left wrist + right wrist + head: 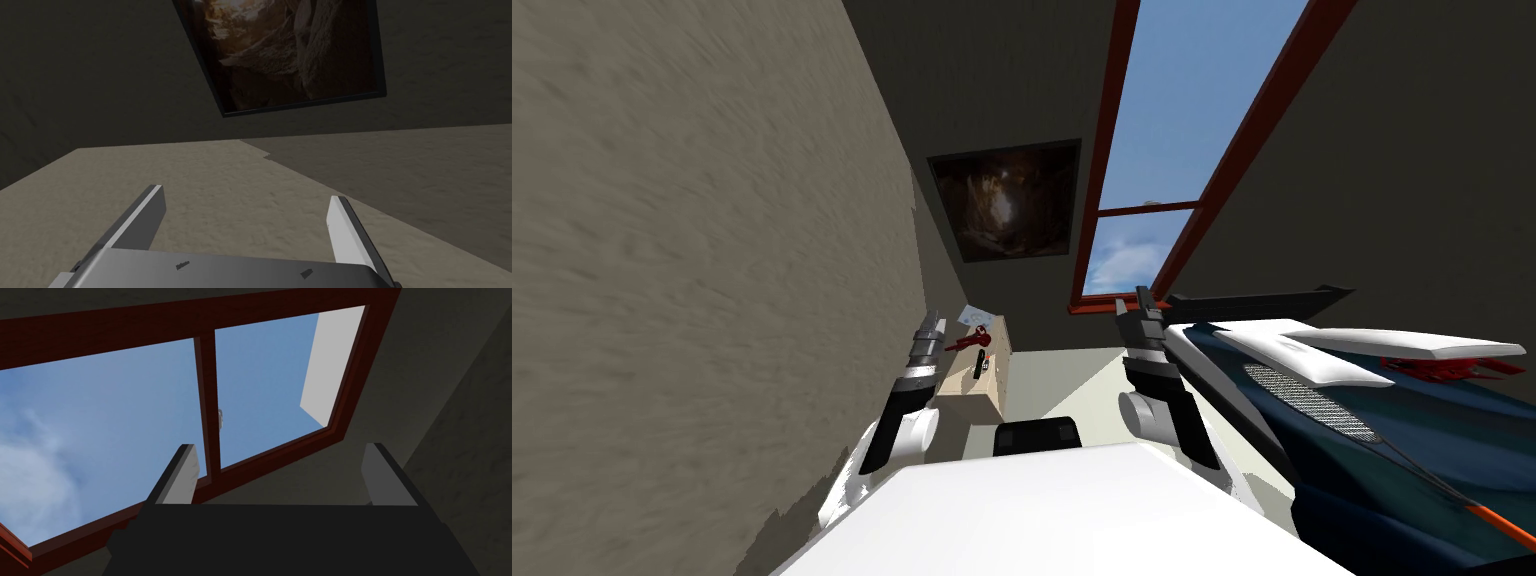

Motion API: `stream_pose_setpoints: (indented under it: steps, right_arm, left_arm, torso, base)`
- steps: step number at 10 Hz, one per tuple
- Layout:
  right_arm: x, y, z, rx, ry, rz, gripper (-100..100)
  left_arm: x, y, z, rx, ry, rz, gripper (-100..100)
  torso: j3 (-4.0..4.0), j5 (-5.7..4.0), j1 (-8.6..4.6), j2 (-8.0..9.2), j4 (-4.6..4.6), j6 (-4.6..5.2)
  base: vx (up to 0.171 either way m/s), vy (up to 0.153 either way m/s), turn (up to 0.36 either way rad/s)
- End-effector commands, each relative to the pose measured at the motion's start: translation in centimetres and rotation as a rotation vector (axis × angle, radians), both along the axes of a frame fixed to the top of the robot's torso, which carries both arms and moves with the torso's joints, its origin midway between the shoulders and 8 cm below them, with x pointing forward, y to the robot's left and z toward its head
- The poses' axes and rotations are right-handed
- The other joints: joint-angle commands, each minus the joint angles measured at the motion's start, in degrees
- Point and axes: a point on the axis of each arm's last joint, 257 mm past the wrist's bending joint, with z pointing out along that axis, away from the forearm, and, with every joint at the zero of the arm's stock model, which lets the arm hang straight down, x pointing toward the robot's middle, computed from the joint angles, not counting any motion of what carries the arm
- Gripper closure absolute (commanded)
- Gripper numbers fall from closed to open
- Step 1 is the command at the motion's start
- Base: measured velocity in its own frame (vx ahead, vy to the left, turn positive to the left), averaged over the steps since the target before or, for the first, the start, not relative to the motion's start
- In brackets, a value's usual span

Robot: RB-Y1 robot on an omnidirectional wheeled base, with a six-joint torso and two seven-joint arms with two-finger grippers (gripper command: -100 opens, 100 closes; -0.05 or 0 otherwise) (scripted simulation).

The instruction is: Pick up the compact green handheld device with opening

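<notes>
Your left gripper (931,322), open and empty like the right gripper (1143,297), is nearer: the small dark device (979,363) (colour too dim to confirm) lies on the cabinet (967,402) just inboard of it, long axis pointing away from you.

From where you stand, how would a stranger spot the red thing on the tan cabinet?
Below the dark-framed painting on the far wall stands a tan cabinet. On its top lies a dark red object between a pale sheet and a small black item.
</notes>
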Motion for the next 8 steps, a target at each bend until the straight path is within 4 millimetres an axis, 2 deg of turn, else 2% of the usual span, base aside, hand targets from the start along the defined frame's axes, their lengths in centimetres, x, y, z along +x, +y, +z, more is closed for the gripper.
stream_pose_setpoints:
  steps: [1, 2, 4, 7, 8]
  right_arm:
    - [0.0, 0.0, 0.0, 0.000, 0.000, 0.000, 0]
    - [0.0, 0.0, 0.0, 0.000, 0.000, 0.000, 0]
    - [0.0, 0.0, 0.0, 0.000, 0.000, 0.000, 0]
    - [0.0, 0.0, 0.0, 0.000, 0.000, 0.000, 0]
    - [0.0, 0.0, 0.0, 0.000, 0.000, 0.000, 0]
  left_arm:
    - [1.0, 0.1, -1.8, 0.029, 0.040, -0.003, -100]
    - [1.1, 0.2, -2.0, 0.029, 0.044, -0.002, -100]
    - [2.4, 0.5, -4.7, 0.078, 0.106, -0.005, -100]
    - [3.2, 1.1, -7.3, 0.101, 0.161, 0.001, -100]
    - [3.7, 1.3, -8.7, 0.125, 0.193, 0.003, -100]
  torso:
    - [0.00, 0.00, 0.00, 0.00, 0.00, 0.00]
    - [0.00, 0.00, 0.00, 0.01, 0.00, 0.01]
    - [0.01, 0.01, 0.03, 0.02, 0.00, 0.01]
    - [0.01, 0.01, 0.06, 0.02, 0.00, 0.00]
    - [0.00, 0.01, 0.03, 0.01, 0.00, -0.01]
  base:
    - [-0.015, 0.014, -0.065]
    - [-0.013, 0.018, -0.026]
    - [-0.020, 0.026, -0.077]
    - [-0.015, 0.027, -0.044]
    - [-0.014, 0.021, -0.092]
